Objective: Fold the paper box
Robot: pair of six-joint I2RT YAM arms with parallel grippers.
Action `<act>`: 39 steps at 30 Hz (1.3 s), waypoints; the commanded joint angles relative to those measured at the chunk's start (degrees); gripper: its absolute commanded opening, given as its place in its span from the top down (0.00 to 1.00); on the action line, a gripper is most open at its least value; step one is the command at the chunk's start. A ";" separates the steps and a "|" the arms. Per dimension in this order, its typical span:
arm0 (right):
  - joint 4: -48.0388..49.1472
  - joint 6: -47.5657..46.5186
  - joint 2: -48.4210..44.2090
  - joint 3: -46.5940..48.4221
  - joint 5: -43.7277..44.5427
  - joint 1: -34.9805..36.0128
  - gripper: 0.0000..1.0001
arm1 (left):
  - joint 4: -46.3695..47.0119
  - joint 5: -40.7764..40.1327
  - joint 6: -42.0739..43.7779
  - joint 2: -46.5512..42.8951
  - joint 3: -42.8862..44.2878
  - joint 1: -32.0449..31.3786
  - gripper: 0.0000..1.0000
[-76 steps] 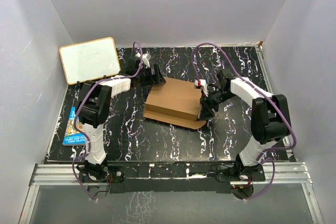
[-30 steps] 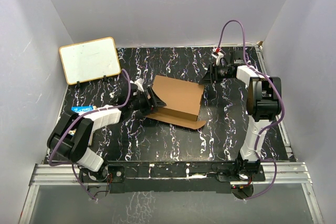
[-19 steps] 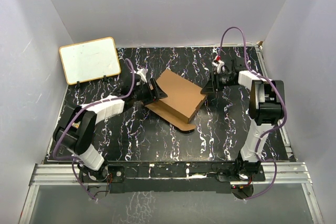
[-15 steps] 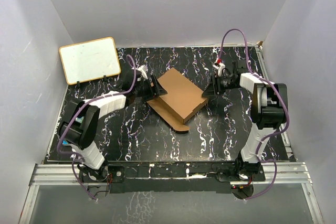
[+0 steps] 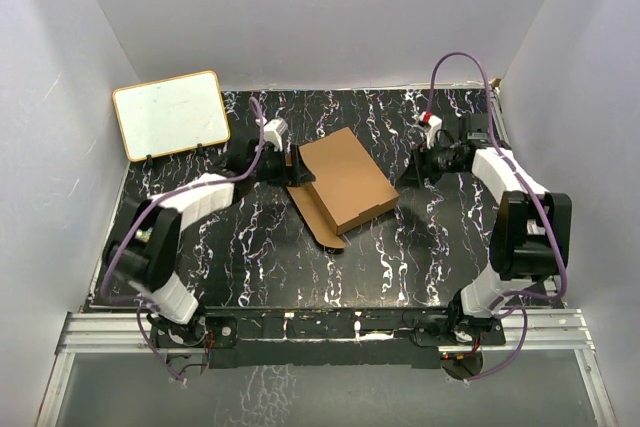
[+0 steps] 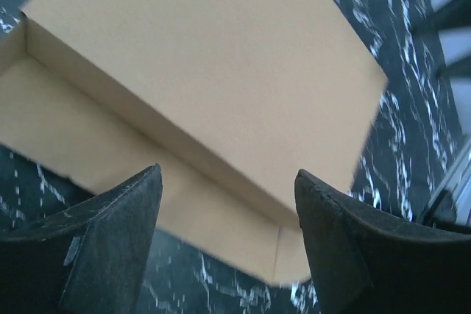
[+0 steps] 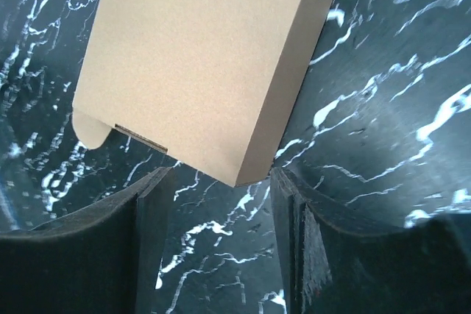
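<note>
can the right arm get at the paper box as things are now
Probably yes. The right gripper is open and aimed at the paper box, whose corner lies just ahead of its jaws. Only bare table shows between them; the left gripper sits at the opposite side.

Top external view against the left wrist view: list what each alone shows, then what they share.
Top external only: the white board. Left wrist only: the jaws of the left gripper standing wide apart, and the box's flap crease close up. Both: the box, the marbled table and the right gripper.
</note>
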 commanded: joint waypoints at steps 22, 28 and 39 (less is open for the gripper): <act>3.95 -61.69 -18.18 -20.98 -16.24 7.76 0.02 | 24.77 -0.91 43.83 -32.14 -37.02 -27.35 0.41; 6.65 -58.77 -17.91 -21.65 -16.33 7.63 0.11 | 27.71 -2.69 45.63 -21.62 -32.51 -29.18 0.51; 16.90 -32.51 -17.17 -19.78 -24.08 2.65 0.17 | 32.06 -9.63 48.97 -15.82 -33.27 -32.18 0.51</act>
